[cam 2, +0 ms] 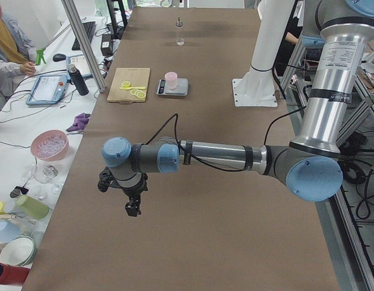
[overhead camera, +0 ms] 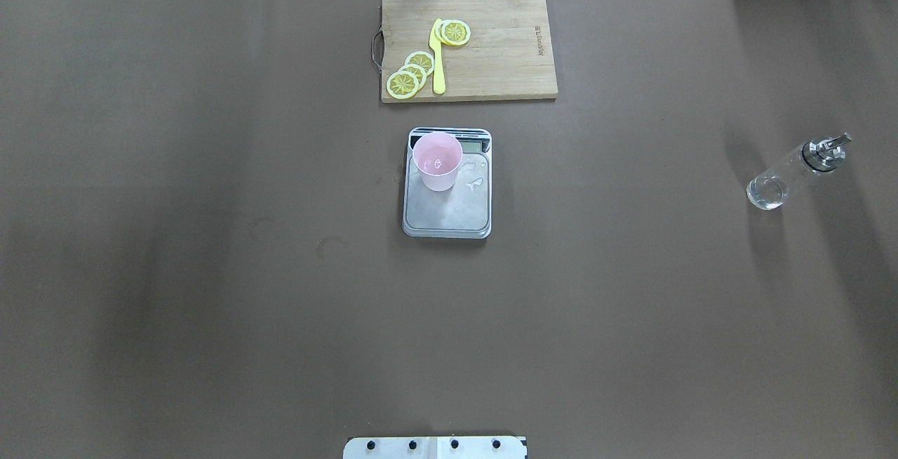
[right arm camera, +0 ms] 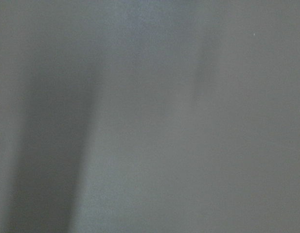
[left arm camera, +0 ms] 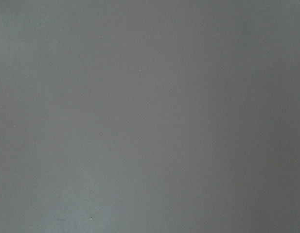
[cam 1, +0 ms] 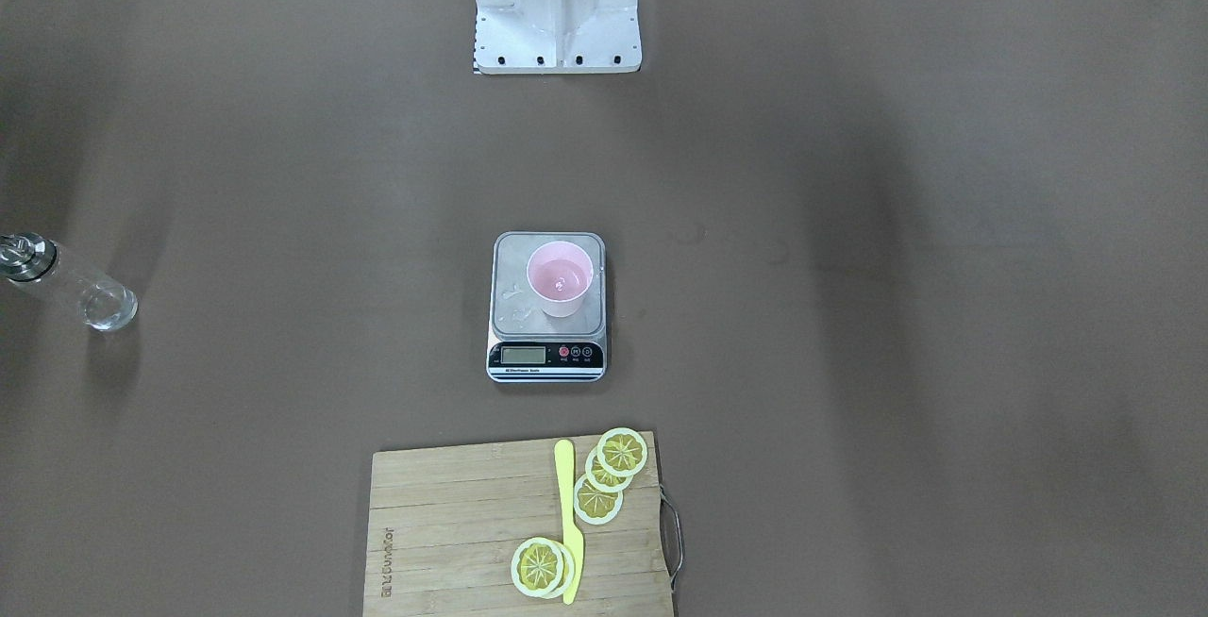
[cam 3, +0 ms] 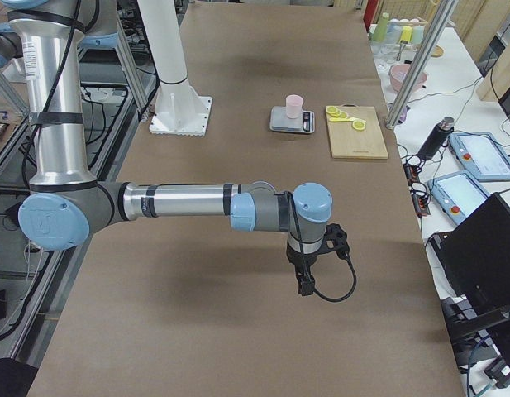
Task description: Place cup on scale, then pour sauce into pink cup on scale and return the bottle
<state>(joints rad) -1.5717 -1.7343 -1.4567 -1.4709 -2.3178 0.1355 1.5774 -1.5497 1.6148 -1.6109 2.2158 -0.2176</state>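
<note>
The cup (cam 1: 561,277) is set upright on the plate of the scale (cam 1: 517,313), toward the display strip and the robot's left side of the plate. A little clear liquid is seen in the bottom of the cup, and some drops (cam 1: 512,296) lie on the plate beside it. The scale is placed at the middle of the table (cam 1: 849,315).

The bottle (cam 1: 66,285) is stood upright on the table at the robot's right, well apart from the scale. The sauce (cam 1: 107,308) is seen through the glass.

A board (cam 1: 444,523) carrying lemon slices (cam 1: 622,452) and a yellow knife (cam 1: 569,523) is located beyond the scale, on the far side from the robot.

The left claw (cam 2: 132,208) is pointed downward over the table's left end, and the right claw (cam 3: 304,286) over its right end. Both are well apart from the task's things. Nothing is seen held in either claw. Whether either claw is wide or narrow cannot be told. Only bare table is shown by both wrist cameras.
</note>
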